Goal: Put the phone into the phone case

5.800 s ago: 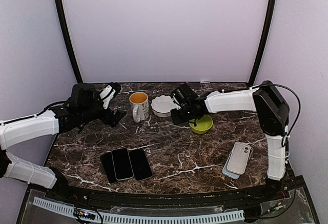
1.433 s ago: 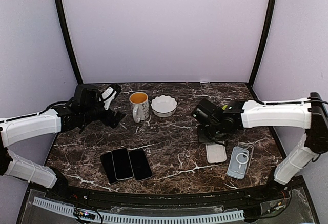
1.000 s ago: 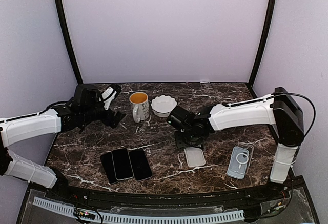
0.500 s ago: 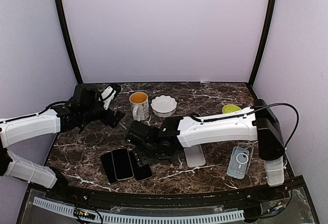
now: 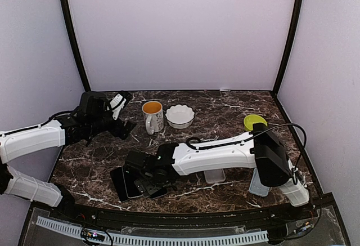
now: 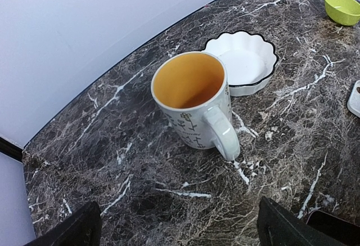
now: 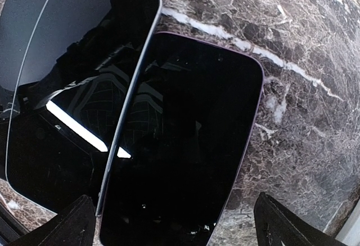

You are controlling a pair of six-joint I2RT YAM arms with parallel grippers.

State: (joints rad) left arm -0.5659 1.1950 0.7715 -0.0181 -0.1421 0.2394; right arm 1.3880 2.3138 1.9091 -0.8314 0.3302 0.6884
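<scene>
Right gripper (image 7: 177, 223) hangs right over the phones (image 5: 125, 183) at the near-left of the table (image 5: 236, 113), with the arm stretched across from the right side. Fingers are spread wide with nothing pinched between them. From here I can't tell if the tips touch a phone.

3 phones lie flat, screens up and dark, side by side:
- purple-edged phone (image 7: 185, 144) on the right, mostly under the gripper
- silver-edged phone (image 7: 73, 88) in the middle, its edge against the purple one and possibly overlapping it
- 3rd phone (image 7: 19, 37) only partly in view

No phone is in a case. The clear case (image 5: 214, 176) lies empty near the middle, just in front of the right arm. A 2nd case (image 5: 257, 189) is mostly hidden by that arm.

Left gripper (image 6: 180, 232) is spread and empty, hovering back-left, pointed at the mug (image 6: 194, 99). A white bowl (image 6: 242, 60) sits just beside the mug — a green bowl (image 5: 254, 121) is far right.
</scene>
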